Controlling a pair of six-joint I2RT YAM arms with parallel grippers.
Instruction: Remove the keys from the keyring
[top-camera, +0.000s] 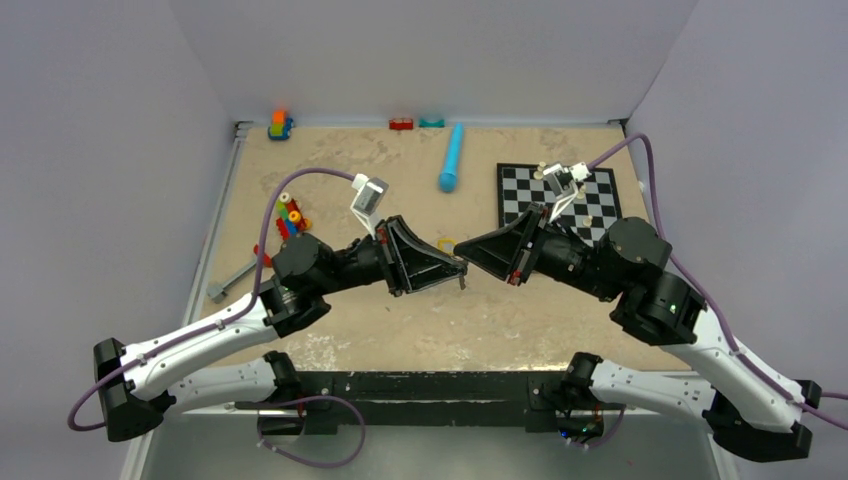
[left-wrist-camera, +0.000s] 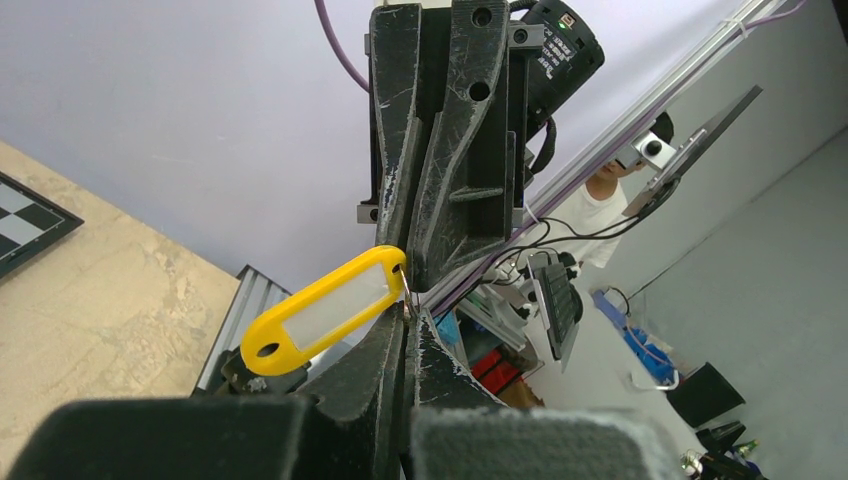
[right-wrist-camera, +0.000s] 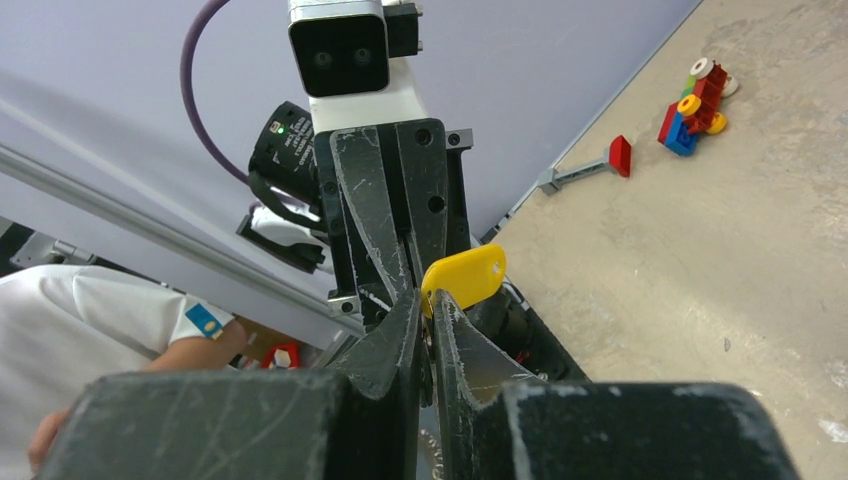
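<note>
You are holding the left gripper (top-camera: 458, 268) and the right gripper (top-camera: 472, 250) tip to tip above the middle of the table (top-camera: 400, 325), just left of the chessboard (top-camera: 520, 195). Both sets of jaws are squeezing down to a hairline slit, pinching the thin wire keyring (left-wrist-camera: 405, 292) where the tips meet. The yellow key tag (left-wrist-camera: 320, 310) is sticking out sideways from that ring. The keys are sitting too small or hidden at the pinch, so you cannot tell them apart there.
</note>
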